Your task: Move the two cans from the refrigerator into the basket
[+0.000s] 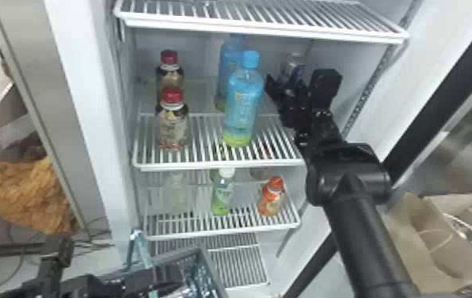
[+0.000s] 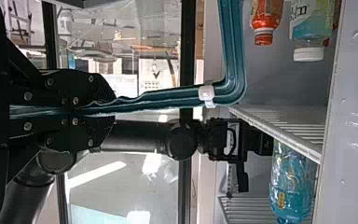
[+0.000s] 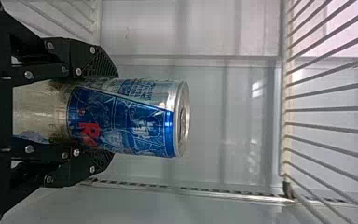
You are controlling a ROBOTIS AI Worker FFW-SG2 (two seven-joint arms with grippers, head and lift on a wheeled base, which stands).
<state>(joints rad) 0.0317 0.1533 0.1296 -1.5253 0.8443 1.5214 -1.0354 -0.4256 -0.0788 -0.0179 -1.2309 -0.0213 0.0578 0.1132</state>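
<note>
Wire shelves (image 1: 219, 165), open refrigerator (image 1: 92, 99), paper bag (image 1: 451, 253)

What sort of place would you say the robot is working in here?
Likely a shop or shop-like test area, at an open drinks refrigerator: its wire shelves hold capped bottles, and a shopping-style basket is in front.

The basket (image 1: 209, 266) is cut off by the head view's bottom edge, its inside partly hidden.
</note>
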